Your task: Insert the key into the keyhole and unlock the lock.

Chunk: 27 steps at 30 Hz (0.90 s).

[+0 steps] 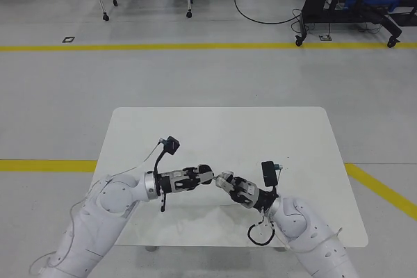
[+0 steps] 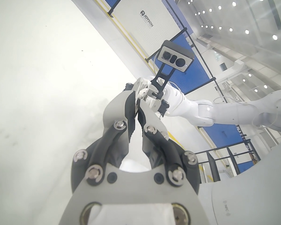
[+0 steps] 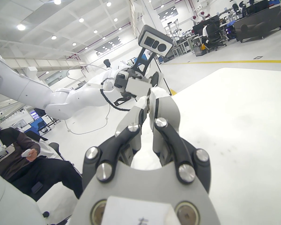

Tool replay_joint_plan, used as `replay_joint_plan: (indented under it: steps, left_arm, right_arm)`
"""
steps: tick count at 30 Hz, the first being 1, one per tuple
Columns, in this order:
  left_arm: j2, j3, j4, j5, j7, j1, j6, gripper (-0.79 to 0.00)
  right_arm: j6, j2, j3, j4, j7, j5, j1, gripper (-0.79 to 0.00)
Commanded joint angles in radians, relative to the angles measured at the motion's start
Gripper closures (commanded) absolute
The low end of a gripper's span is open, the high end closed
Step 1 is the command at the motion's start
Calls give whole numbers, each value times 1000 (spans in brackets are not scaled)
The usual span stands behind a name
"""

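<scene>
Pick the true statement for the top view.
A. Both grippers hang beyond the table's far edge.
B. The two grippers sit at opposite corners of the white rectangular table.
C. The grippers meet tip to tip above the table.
C: the left gripper and the right gripper face each other, tips almost touching, above the white rectangular table, away from its corners.

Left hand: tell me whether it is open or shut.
Shut: the left hand has its fingers pressed together at the tips; contents unclear.
</scene>
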Motion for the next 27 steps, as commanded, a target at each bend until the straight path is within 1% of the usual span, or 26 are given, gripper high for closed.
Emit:
replay_joint_plan:
  steps: [1,2,3,7,11,14,16,20,27]
  left_arm:
    - [8,-22,-17,28,-4,9,-5,0]
    - [12,-32,-27,22,-23,16,-9,0]
    - [17,-44,-38,11,-55,19,-10,0]
    - [42,-108,-114,39,-168,32,18,0]
    - [60,-154,-203,67,-223,64,43,0]
    - [67,-158,-248,74,-244,81,60,0]
    - [68,-149,-257,78,-248,82,68,0]
    - [69,-128,-242,74,-247,72,65,0]
    - [70,-104,-217,82,-230,53,72,0]
  right_arm:
    - [0,5,-5,-4,25,27,-1,-468]
    - [0,8,-5,-5,37,41,-1,-382]
    - [0,12,-5,-6,53,55,-1,-372]
    - [0,27,-8,-5,116,112,6,-357]
    - [0,35,-25,2,174,158,22,-357]
    - [0,37,-51,8,216,187,42,-351]
    - [0,37,-72,8,242,212,54,-351]
    - [0,40,-91,18,271,253,72,-366]
    - [0,47,-116,16,310,305,88,-320]
